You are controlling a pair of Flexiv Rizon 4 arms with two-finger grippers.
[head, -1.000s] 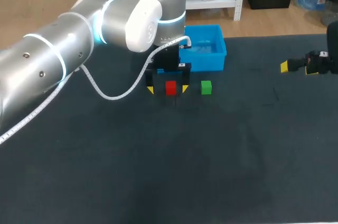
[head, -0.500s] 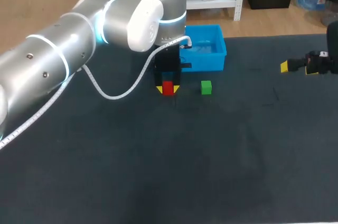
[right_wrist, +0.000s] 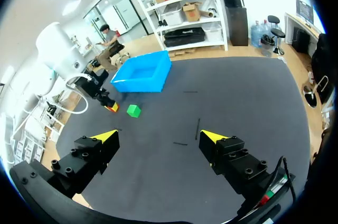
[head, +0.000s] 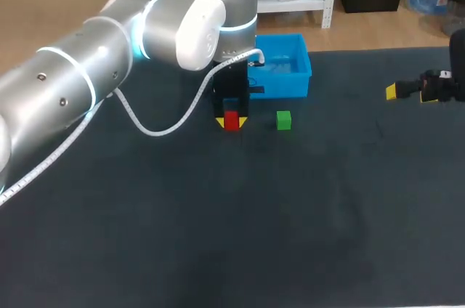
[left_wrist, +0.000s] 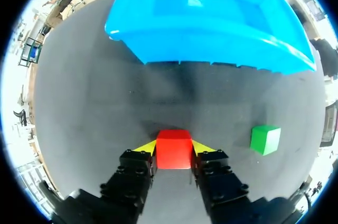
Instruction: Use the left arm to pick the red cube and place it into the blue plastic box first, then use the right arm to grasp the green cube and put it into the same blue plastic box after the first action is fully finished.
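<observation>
The dark table (head: 290,213) carries three things. The red cube (left_wrist: 173,150) sits between the fingers of the left gripper (left_wrist: 173,146). The green cube (left_wrist: 265,139) lies beside that gripper, and the blue plastic box (left_wrist: 174,44) stands just ahead of it.

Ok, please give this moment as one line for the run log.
left claw: shut on red cube | green cube: on table | blue plastic box: no cube inside | right claw: open, far aside
</observation>
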